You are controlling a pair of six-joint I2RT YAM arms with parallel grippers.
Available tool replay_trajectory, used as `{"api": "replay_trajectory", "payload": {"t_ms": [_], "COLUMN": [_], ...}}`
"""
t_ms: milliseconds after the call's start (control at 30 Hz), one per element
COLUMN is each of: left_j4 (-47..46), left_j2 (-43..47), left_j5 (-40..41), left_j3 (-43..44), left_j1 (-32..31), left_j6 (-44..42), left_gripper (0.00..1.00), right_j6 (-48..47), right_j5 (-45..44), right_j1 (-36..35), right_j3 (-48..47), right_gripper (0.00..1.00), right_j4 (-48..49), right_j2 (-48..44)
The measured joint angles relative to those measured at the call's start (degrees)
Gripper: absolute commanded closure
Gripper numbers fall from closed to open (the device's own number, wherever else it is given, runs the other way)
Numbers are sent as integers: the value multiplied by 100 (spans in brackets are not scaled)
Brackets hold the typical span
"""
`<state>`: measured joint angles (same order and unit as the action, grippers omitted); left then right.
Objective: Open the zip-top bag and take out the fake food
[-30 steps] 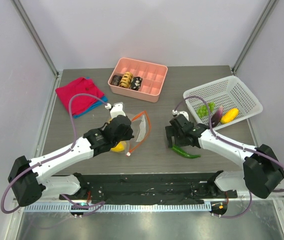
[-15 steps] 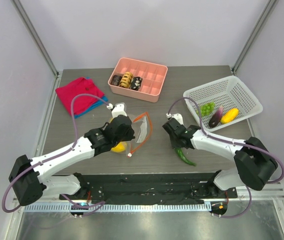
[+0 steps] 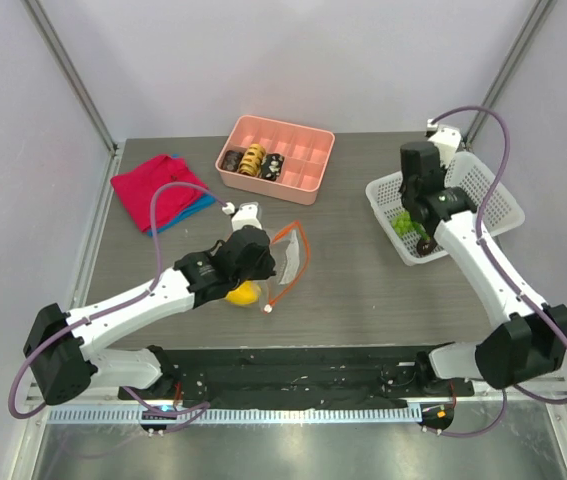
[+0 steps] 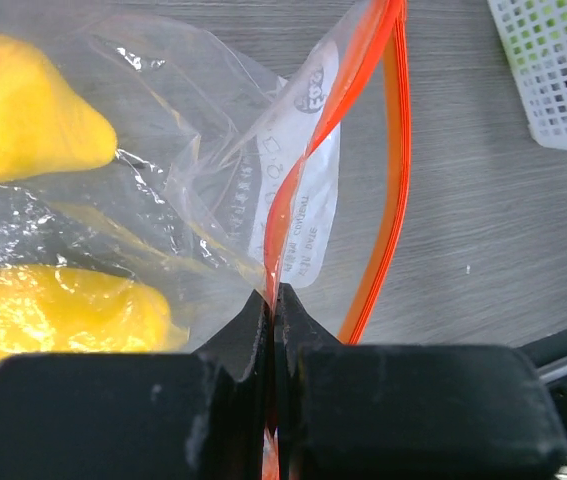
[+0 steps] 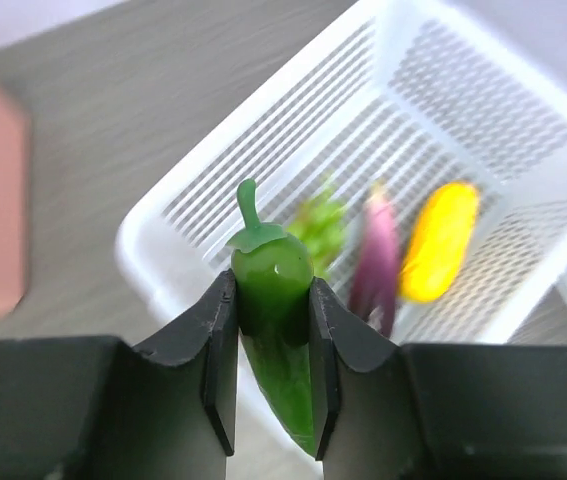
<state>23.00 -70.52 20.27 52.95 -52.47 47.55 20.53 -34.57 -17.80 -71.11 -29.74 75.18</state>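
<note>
The clear zip-top bag (image 3: 285, 262) lies mid-table, and my left gripper (image 3: 261, 266) is shut on its orange zipper strip (image 4: 281, 215), with the other lip (image 4: 395, 150) spread apart. Two yellow fake food pieces (image 4: 33, 110) (image 4: 63, 310) remain inside the bag. My right gripper (image 5: 273, 290) is shut on the green long vegetable (image 5: 275, 340), stem end forward. It hangs above the near left corner of the white basket (image 5: 213, 180). In the basket lie green grapes (image 5: 318, 222), a purple eggplant (image 5: 378, 255) and a yellow piece (image 5: 440, 240).
A pink compartment tray (image 3: 303, 150) with rolled patterned items (image 3: 253, 160) stands at the back centre. A red folded cloth (image 3: 160, 190) lies at the back left. The white basket (image 3: 488, 190) sits at the right edge. A black rail (image 3: 293, 365) runs along the near edge.
My right gripper closed on the green vegetable on the table, lifted it and swung back and right over the basket. The left gripper kept its hold on the bag, shifting slightly right.
</note>
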Motion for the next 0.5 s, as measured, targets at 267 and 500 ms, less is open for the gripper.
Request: {"api": "replay_trajectory", "payload": {"t_ms": [267,500], "left_j4": [7,52], "left_j2": [-44,-162], "left_j5": [-101,-146], "left_j3": [136,264], "left_j1": [-133,-168], "left_j6": [-11,-118], "left_gripper": [100,100], "right_j6": [-575,-553], "right_j5": [-505,-308], "right_j1": [828,870], "right_j3": [-791,-841], "right_gripper": [21,14], "right_j4": [463,-79], "right_j2": [1637,2177]}}
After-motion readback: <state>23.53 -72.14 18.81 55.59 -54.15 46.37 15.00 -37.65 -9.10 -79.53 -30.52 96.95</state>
